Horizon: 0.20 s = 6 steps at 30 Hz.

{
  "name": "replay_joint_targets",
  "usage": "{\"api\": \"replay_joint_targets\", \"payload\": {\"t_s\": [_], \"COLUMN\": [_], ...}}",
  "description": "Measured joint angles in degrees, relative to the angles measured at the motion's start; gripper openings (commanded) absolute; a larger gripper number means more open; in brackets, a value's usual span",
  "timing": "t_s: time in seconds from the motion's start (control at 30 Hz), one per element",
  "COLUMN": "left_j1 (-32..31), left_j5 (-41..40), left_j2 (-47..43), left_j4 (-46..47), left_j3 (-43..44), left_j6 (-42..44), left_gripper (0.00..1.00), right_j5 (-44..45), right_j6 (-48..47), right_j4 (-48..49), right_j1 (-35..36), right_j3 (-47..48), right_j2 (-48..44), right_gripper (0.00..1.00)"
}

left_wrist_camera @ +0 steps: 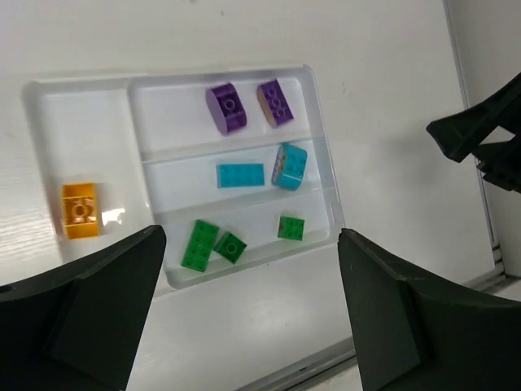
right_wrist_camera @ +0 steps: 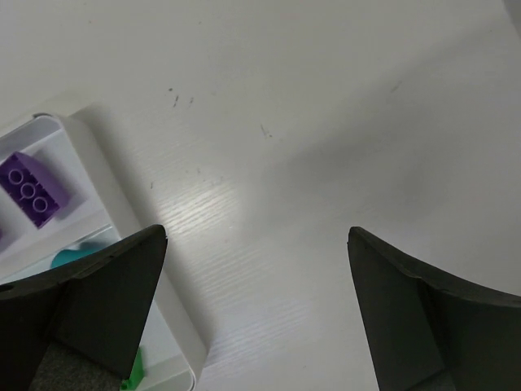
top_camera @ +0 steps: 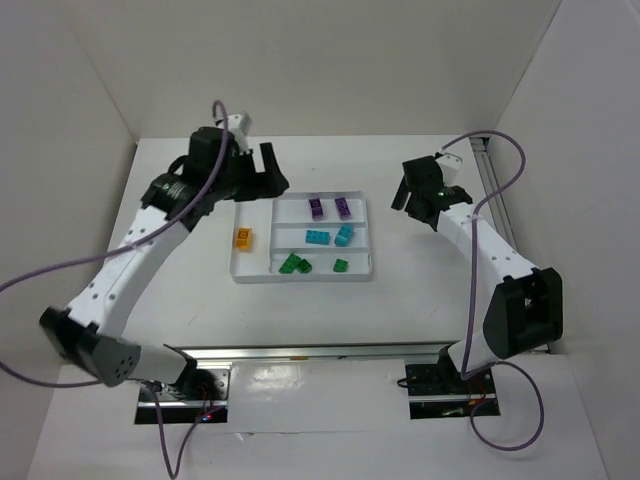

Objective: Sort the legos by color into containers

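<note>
Reading left pincer (top_camera: 258,178) and right pincer (top_camera: 403,190) as open, empty. Looks sorted. Could clip the tray (left_wrist_camera: 324,138) rim on a low retract, scattering legos (top_camera: 317,238).

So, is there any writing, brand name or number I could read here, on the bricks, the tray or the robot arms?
None can be read. The legos, the tray, the left arm and the right arm show no legible print in any view; any mark on the brick studs is too small to tell.
</note>
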Motion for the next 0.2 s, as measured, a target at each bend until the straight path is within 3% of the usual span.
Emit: {"api": "replay_joint_targets", "payload": {"t_s": [0.2], "left_j1": [0.4], "left_j5": [-6.5], "left_j2": [-10.8], "left_j4": [-1.1], "left_j3": [-4.8], "left_j6": [0.9], "left_gripper": [0.97], "right_j5": [1.0], "right_j6": [1.3], "right_j4": [-0.5], "right_j1": [-3.3], "right_j3": [-1.4], "right_j2": [-1.8], "right_gripper": [0.98]}}
